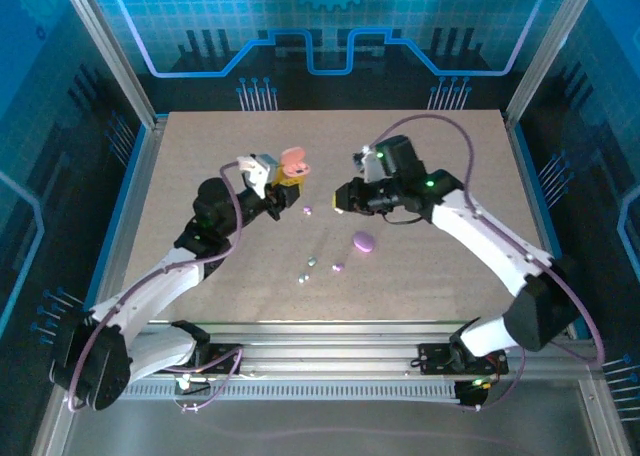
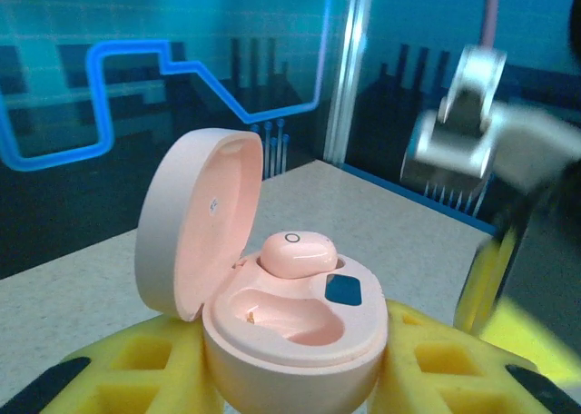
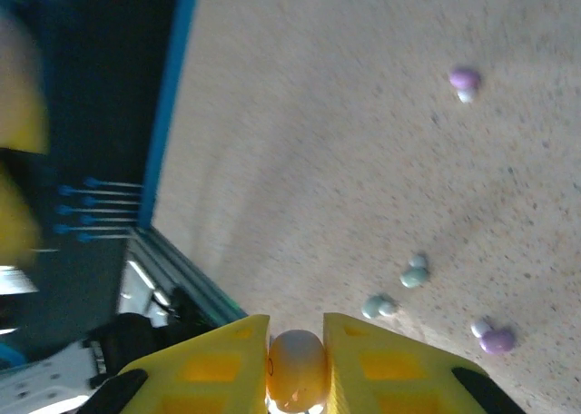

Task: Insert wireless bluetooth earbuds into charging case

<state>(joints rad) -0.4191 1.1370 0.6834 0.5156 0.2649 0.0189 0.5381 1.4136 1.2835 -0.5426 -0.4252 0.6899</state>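
Note:
My left gripper [image 1: 283, 179] [image 2: 292, 364] is shut on a pink charging case [image 2: 300, 341] [image 1: 292, 162], held above the table with its lid open. A pink earbud [image 2: 298, 251] sits in the far slot. The near slot [image 2: 283, 314] is bare. My right gripper [image 1: 340, 196] [image 3: 296, 346] hovers just right of the case, shut on a second pink earbud [image 3: 296, 369] between its yellow fingers [image 3: 209, 364]. On the table lie two mint earbuds [image 3: 415, 271] [image 3: 379, 305] [image 1: 312, 261] and two purple earbuds [image 3: 465, 78] [image 3: 495, 340] [image 1: 308, 210].
A closed purple oval case [image 1: 363, 241] lies on the table below the right gripper. The beige tabletop [image 1: 200, 146] is fenced by metal frame posts [image 1: 100, 36] and a rail at the near edge [image 1: 330, 336]. The right gripper's body [image 2: 472, 114] shows blurred beside the case.

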